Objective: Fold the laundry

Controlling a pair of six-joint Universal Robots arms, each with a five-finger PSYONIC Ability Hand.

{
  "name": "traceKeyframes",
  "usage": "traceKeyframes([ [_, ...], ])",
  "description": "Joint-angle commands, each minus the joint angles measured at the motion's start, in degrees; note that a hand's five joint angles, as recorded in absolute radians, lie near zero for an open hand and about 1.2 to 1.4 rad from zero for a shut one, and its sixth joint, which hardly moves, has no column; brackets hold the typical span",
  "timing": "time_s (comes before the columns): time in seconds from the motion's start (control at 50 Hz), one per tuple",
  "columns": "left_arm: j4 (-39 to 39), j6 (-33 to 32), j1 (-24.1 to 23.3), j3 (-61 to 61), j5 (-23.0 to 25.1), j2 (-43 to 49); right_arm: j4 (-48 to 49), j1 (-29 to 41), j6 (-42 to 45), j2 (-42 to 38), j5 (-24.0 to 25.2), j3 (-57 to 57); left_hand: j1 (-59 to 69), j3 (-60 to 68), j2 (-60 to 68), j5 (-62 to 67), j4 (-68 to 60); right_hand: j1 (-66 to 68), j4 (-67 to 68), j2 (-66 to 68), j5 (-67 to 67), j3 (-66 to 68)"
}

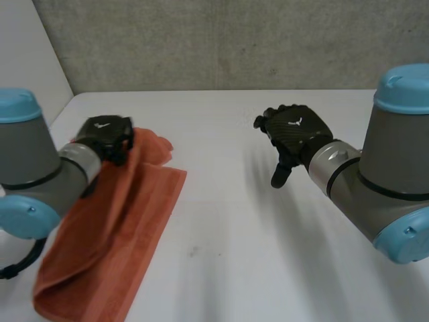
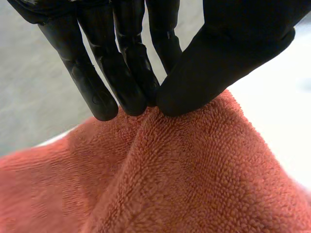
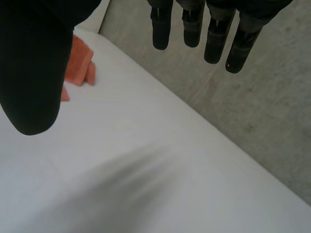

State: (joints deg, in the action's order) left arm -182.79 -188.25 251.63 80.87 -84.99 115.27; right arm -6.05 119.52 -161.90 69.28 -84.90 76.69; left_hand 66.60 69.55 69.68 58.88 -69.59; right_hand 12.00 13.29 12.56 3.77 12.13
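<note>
Left hand [image 2: 228,53]: pinching the far edge of the orange towel [image 1: 110,235] between fingers and thumb, apparently to lift it for a fold. Towel: trailing from that pinch onto the white table [image 1: 268,255]. Right hand [image 1: 295,131]: well apart from the towel, fingers relaxed, holding nothing, probably in reserve.

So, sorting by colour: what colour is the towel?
Plain orange-red towel; clearest in the left wrist view.

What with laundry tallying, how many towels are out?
1. An orange towel on the table's left side, its far end pinched by the left hand; another could hide beneath.
</note>
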Motion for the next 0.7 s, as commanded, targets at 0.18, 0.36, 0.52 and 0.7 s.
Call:
traceKeyframes([
  [0.18, -1.0, 2.6, -27.5, 1.0, 2.0, 1.0, 0.0, -10.8, -0.3, 3.4, 0.2, -4.1, 13.4, 10.5, 10.3, 11.1, -10.4, -2.0, -3.3, -2.6, -3.8, -2.1],
  [0.36, -4.2, -0.7, -29.8, -3.3, 1.0, 7.1, -1.6, -12.6, -0.2, 3.4, 0.3, -4.2, 13.3, 10.3, 10.2, 11.0, -10.3, -2.0, -3.3, -2.6, -3.8, -2.1],
  [0.52, -4.2, -3.0, -24.5, -2.6, -2.7, 3.7, -4.8, -12.5, 0.7, 3.4, 0.9, -4.1, -55.4, -58.3, -58.5, -57.7, 58.4, -2.0, -3.3, -2.6, -3.8, -2.1],
  [0.7, -3.6, -3.4, -17.0, 8.0, -6.5, -7.4, -8.0, -11.7, 3.1, 3.8, 3.2, 0.2, -54.0, -57.0, -57.1, -56.3, 57.0, -2.0, -3.3, -2.6, -3.8, -2.1],
])
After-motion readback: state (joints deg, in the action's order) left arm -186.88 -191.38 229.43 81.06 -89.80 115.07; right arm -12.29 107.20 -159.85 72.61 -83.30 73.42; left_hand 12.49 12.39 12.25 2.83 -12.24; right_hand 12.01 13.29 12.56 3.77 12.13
